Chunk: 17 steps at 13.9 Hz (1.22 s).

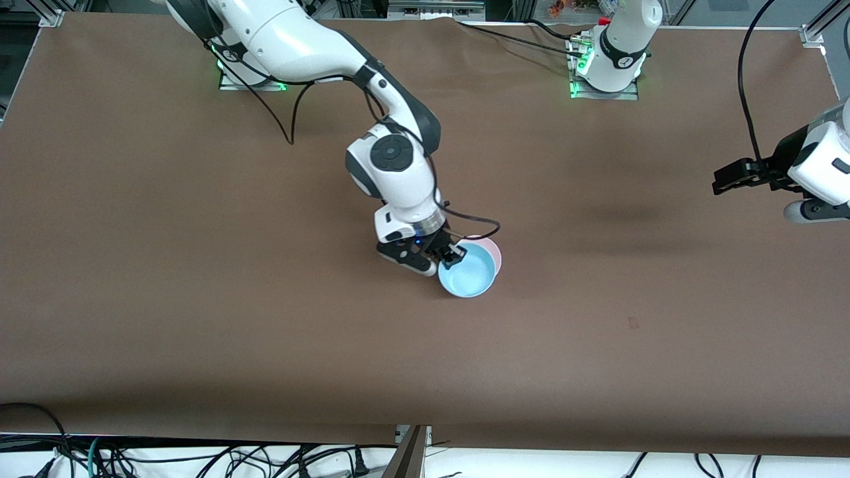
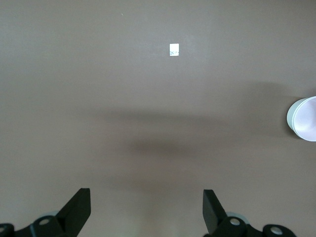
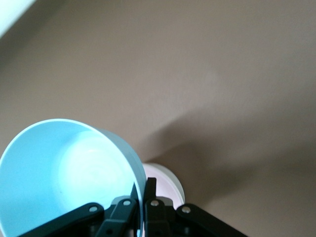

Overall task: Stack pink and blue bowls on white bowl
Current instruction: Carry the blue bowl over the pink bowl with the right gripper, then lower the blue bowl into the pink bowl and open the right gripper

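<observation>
right gripper (image 1: 454,256) pinches the blue bowl's (image 1: 469,275) rim, jaws closed on the wall, bowl hanging over the pink bowl (image 1: 490,250) mid-table. white bowl not visible under pink. centre the blue one, level it, lower before release. left gripper (image 2: 147,210) waits, jaws wide, empty.

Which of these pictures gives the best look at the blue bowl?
The right wrist view: the blue bowl fills much of it, rim pinched in the right hand, tilted above the pink bowl. The front view shows the blue bowl small, over the pink one. The left wrist view does not show it, only a pale bowl and the idle left hand.
</observation>
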### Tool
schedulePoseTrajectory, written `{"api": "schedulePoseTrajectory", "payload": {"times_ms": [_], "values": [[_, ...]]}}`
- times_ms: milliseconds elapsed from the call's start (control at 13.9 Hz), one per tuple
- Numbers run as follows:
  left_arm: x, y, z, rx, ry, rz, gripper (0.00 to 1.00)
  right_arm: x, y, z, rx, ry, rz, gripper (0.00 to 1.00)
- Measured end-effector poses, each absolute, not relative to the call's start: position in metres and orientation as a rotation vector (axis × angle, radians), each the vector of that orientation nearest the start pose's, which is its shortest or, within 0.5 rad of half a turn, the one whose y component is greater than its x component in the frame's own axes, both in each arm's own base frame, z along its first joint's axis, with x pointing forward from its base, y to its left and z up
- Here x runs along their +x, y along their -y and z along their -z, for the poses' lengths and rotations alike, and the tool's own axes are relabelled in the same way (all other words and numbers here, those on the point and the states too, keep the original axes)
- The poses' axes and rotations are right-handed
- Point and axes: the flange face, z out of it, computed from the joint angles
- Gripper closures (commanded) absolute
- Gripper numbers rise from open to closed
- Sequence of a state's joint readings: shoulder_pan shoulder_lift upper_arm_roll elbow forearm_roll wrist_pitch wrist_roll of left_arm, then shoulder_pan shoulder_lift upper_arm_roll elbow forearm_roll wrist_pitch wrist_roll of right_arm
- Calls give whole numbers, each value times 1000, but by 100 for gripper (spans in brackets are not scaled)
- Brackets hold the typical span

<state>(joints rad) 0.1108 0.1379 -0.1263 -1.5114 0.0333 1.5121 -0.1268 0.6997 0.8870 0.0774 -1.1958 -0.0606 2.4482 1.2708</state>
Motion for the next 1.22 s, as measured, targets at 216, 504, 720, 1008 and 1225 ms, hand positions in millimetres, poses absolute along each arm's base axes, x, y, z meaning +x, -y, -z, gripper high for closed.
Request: {"api": "schedulePoseTrajectory", "payload": {"times_ms": [216,504,720,1008,1225], "values": [[589,-3,-563,-3103,182,-226,0,565,-560,-255,-2771,-643,279,100],[590,-6,-563,-3103,189,-227,0,555,-575,-230,-2800,-611,295,100],[590,-8,-563,-3103,195,-226,0,556,-575,-231,-2800,-609,299,100],[591,-3,-565,-3105,181,-218,0,553,-576,-228,-2819,-608,288,100],[592,-3,-571,-3107,182,-198,0,551,-573,-223,-2860,-610,269,100]]}}
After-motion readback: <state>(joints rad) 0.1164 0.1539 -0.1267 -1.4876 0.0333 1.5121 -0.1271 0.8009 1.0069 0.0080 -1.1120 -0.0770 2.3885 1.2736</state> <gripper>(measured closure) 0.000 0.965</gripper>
